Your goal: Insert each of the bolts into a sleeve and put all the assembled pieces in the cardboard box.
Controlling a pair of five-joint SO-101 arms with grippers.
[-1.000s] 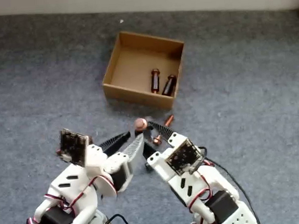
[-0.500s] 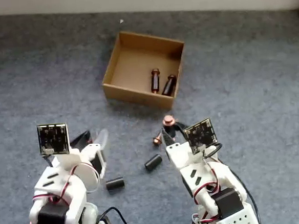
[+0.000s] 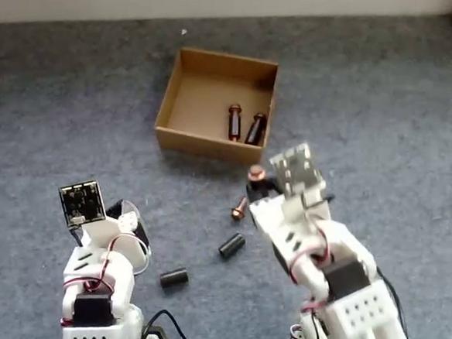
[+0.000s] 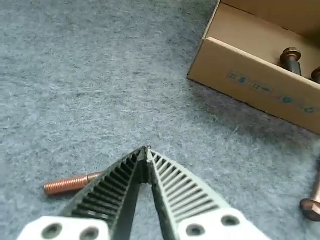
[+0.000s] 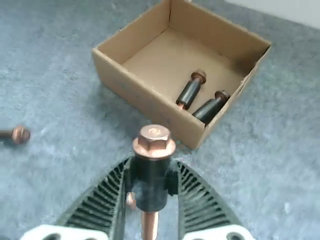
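Right gripper (image 5: pixel 151 167), clamped on a sleeved bolt (image 5: pixel 153 141), had swung away from the left gripper (image 4: pixel 147 152) — shut and empty — toward the far box (image 5: pixel 132 93), so a drop-in looked next.

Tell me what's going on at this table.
The right gripper has its jaws shut on an assembled bolt and sleeve close to the cardboard box, where two finished pieces already lie. The left gripper hangs shut and empty over the carpet. Loose bolts and two bare sleeves lie on the carpet.
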